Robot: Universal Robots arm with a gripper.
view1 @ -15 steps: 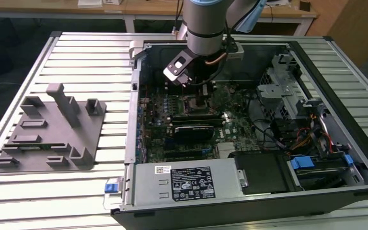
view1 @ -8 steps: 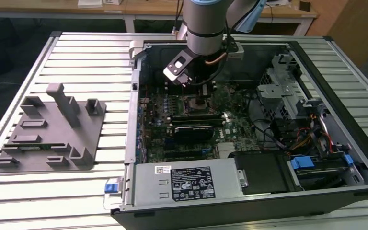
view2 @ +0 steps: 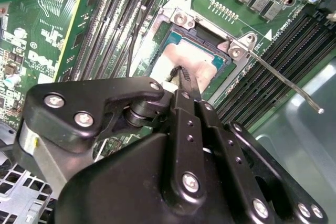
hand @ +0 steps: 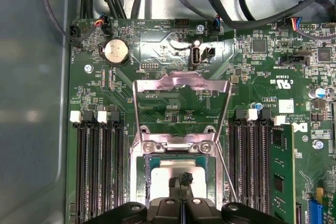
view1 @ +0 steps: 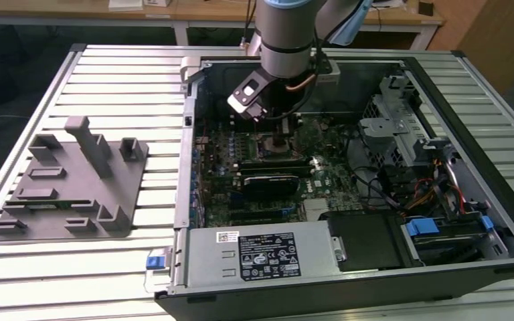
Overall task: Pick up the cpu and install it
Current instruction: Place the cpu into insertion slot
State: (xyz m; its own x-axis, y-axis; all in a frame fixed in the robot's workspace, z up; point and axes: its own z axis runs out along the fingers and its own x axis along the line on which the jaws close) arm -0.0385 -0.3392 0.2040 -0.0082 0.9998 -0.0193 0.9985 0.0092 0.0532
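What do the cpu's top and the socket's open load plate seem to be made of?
The cpu: probably metal on top, silver-grey with a dull sheen. The load plate: apparently bare stamped sheet metal, bright and catching glare.

silver cpu (hand: 163, 182), lying flat in motherboard socket (hand: 143, 177)

Approach to the socket. The gripper (view2: 184, 80), fingers closed together, stands directly over the cpu (view2: 205, 67). The swung-open load plate (hand: 181, 85) bounds one side. The release lever (view2: 283, 80) juts out beside the socket, and memory slots (hand: 100, 166) flank it low. The case (view1: 347, 294) lies open above, and a drive cage (view1: 395, 117) rises at the exterior view's right.
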